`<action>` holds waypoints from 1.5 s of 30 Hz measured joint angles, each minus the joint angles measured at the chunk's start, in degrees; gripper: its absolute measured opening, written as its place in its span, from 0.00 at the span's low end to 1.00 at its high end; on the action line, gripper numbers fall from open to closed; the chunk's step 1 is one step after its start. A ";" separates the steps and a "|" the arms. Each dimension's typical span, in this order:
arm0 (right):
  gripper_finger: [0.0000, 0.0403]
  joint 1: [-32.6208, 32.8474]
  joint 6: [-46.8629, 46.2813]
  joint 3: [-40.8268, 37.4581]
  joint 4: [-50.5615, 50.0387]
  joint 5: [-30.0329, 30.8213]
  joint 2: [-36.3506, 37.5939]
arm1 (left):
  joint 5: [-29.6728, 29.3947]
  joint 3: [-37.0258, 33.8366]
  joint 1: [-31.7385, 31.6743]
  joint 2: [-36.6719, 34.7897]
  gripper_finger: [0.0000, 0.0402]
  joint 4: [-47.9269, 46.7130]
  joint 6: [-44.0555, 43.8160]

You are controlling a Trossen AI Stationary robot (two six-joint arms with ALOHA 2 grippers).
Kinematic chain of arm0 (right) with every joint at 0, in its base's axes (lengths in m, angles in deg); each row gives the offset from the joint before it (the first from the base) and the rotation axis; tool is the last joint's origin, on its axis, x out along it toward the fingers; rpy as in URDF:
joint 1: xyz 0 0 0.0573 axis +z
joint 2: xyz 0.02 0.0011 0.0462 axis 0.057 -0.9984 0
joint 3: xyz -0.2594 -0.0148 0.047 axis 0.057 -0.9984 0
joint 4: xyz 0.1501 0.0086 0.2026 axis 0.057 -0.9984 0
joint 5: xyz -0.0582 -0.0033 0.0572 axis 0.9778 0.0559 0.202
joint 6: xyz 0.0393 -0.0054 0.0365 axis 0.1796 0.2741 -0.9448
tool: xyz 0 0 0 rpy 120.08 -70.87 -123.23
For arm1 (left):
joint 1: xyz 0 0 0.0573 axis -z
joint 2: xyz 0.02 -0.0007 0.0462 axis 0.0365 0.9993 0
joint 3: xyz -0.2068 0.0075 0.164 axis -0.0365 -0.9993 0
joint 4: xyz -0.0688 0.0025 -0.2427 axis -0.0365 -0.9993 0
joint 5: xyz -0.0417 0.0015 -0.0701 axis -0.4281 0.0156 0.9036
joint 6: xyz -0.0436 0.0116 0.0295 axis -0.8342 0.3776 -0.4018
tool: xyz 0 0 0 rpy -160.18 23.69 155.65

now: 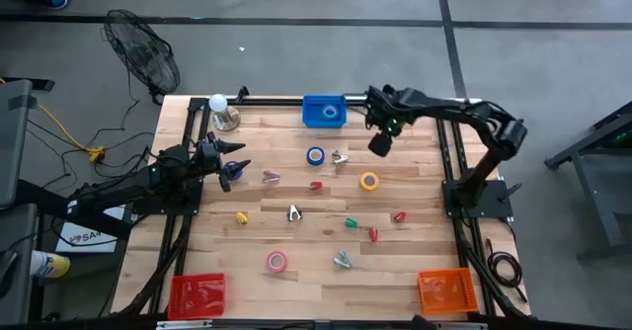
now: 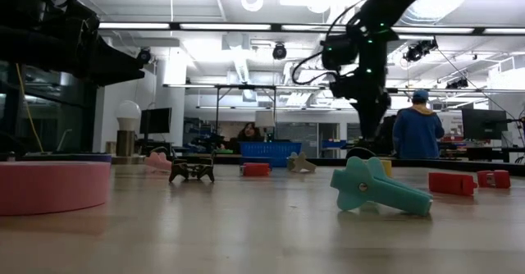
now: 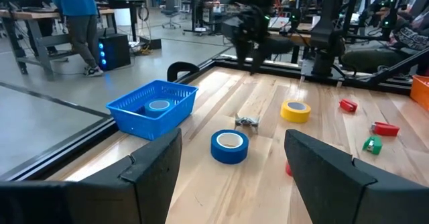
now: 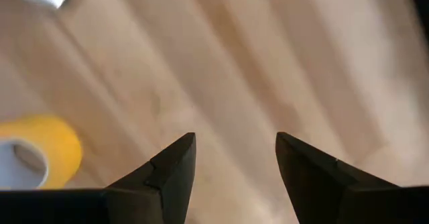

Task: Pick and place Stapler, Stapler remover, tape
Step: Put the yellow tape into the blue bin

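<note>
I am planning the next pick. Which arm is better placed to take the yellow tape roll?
The right. Its gripper hangs open near the yellow tape roll, which shows just past its fingers in the right wrist view. The left gripper waits at the table's left edge, farther away.

Blue basket (image 1: 324, 112); blue tape roll (image 1: 315, 156); yellow tape roll (image 1: 368, 181); pinkish-red tape roll (image 1: 276, 262). Red tray (image 1: 196, 294); orange tray (image 1: 446, 290). Light wood-grain table (image 1: 296, 236). Small red (image 1: 399, 216), green (image 1: 350, 223) and yellow (image 1: 242, 217) pieces.
</note>
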 joint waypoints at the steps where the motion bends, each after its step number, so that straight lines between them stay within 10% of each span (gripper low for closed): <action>1: 0.49 0.63 -0.61 -1.32 0.35 -0.15 0.58 | -0.01 0.00 0.00 0.01 0.65 0.00 0.01; 45: 0.46 17.98 -21.81 -14.02 14.14 -3.87 0.83 | -0.39 0.00 -0.01 0.01 0.65 0.02 -1.26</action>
